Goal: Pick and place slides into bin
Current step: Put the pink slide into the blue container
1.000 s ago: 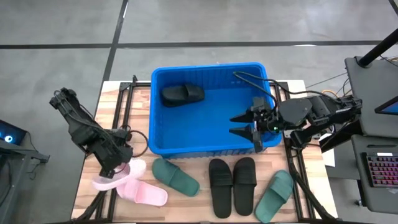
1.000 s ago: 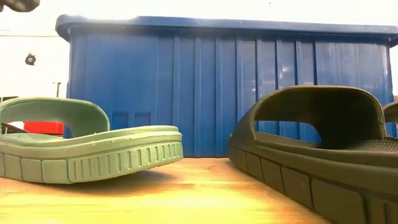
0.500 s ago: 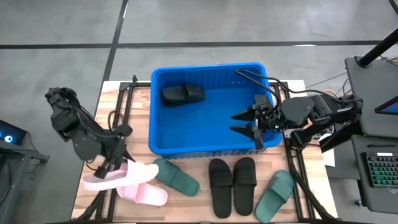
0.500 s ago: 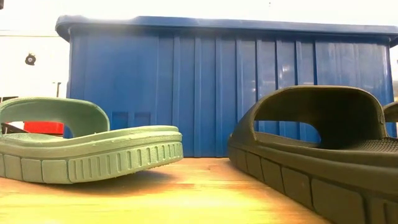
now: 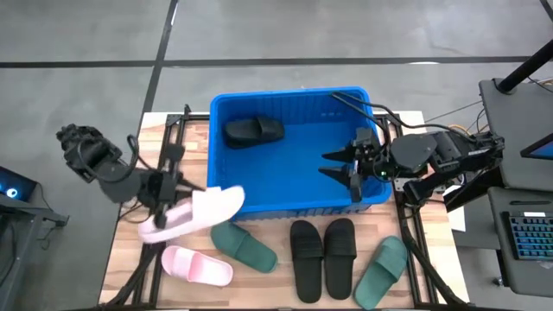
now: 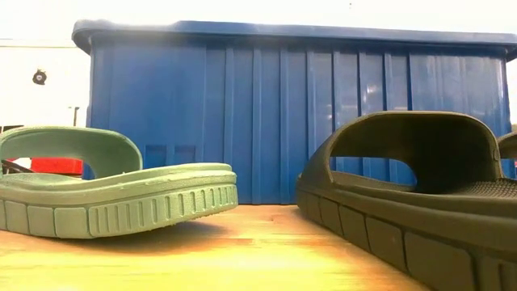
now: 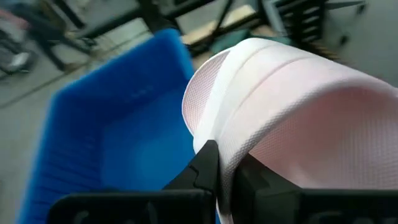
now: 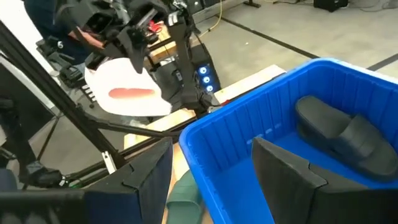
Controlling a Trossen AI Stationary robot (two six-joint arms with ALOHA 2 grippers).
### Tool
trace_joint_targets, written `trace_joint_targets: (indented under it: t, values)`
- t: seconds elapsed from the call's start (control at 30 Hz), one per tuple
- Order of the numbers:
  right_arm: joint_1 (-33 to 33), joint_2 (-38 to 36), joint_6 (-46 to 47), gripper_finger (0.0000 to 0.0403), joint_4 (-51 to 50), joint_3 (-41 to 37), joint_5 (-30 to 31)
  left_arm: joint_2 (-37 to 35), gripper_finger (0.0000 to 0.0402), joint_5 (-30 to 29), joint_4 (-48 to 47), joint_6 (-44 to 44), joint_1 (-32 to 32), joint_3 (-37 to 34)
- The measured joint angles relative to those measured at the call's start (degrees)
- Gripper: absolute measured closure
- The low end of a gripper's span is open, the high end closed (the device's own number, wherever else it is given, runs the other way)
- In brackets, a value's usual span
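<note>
My left gripper [image 5: 164, 209] is shut on a pale pink slide [image 5: 197, 211], held in the air left of the blue bin's [image 5: 216, 151] near left corner. The other pink slide [image 5: 197, 265] lies on its sole on the table. A black slide [image 5: 253, 130] lies inside the bin at its far left. My right gripper [image 5: 331, 164] is open and empty, over the bin's right part. In the right wrist view its fingers frame the bin [image 8: 249, 130], with the lifted pink slide [image 8: 130, 90] beyond. My left gripper pinches the pink slide between its two fingers at the strap's edge [image 7: 231, 146], near the slide's middle. The fingers come from the table's left. The slide is lifted clear and tilted, its free end [image 5: 232, 199] toward the bin.
On the table in front of the bin lie a dark green slide [image 5: 244, 244], a black pair [image 5: 322, 257] and another green slide [image 5: 380, 269]. In the low view a green slide [image 6: 113, 194] and a black one [image 6: 404, 202] stand before the bin wall [image 6: 275, 113].
My left gripper has risen and gone toward the table's right and the bin, carrying the pink slide. The slide has come up off the other pink slide, is clear of the table, and has turned with its free end toward the bin.
</note>
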Motion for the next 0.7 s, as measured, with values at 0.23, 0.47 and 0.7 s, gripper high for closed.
trace_joint_targets:
  t: [0.23, 0.47, 0.7]
  values:
    - [0.0, 0.0, -0.4, 0.0193, 0.0, 0.0, 0.1, 3.7, 0.0401, 3.1, 5.2, 14.7, 12.9, 4.6]
    - [0.0, -0.3, -0.2, 0.0193, 0.1, 0.5, 9.5, 7.5, 0.0401, 18.2, 10.3, 24.4, 29.5, 4.8]
    - [0.0, -0.4, -0.2, 0.0193, 1.2, 2.0, 13.0, 13.9, 0.0401, 30.5, 11.8, 33.1, 43.7, 4.7]
